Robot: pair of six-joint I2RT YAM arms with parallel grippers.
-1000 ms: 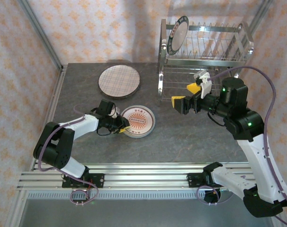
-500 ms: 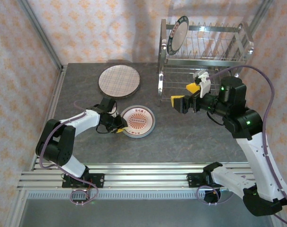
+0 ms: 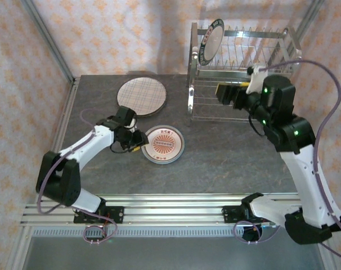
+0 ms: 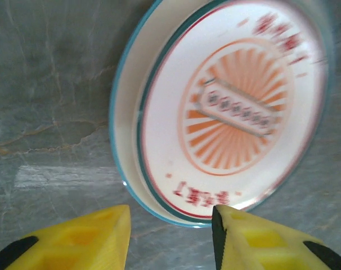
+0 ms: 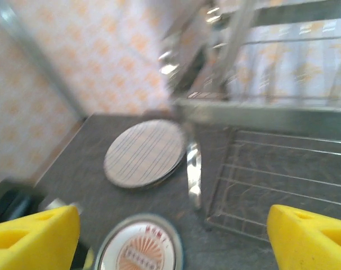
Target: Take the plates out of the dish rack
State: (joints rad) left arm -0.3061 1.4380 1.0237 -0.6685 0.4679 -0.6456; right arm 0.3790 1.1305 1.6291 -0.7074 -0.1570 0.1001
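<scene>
Left claw [image 3: 134, 140] open, at 9 o'clock of the sunburst plate [image 3: 164, 144], which lies flat on the worktop [image 3: 227, 163]. Plaid plate [image 3: 141, 96] lies flat at its 11 o'clock. Right claw [image 3: 224, 93] open, in front of the dish rack [image 3: 238, 70]. Dark-rimmed plate [image 3: 209, 44] stands upright at the top tier's 9 o'clock end.

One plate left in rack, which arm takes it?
Right, probably. The right gripper, fingers open, is at the dish rack near the dark-rimmed plate; the left gripper sits by the orange plate.

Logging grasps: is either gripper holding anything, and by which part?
Nothing is held: the left gripper stands open at the rim of the orange plate, not clamping it; the right gripper is open and empty.
</scene>
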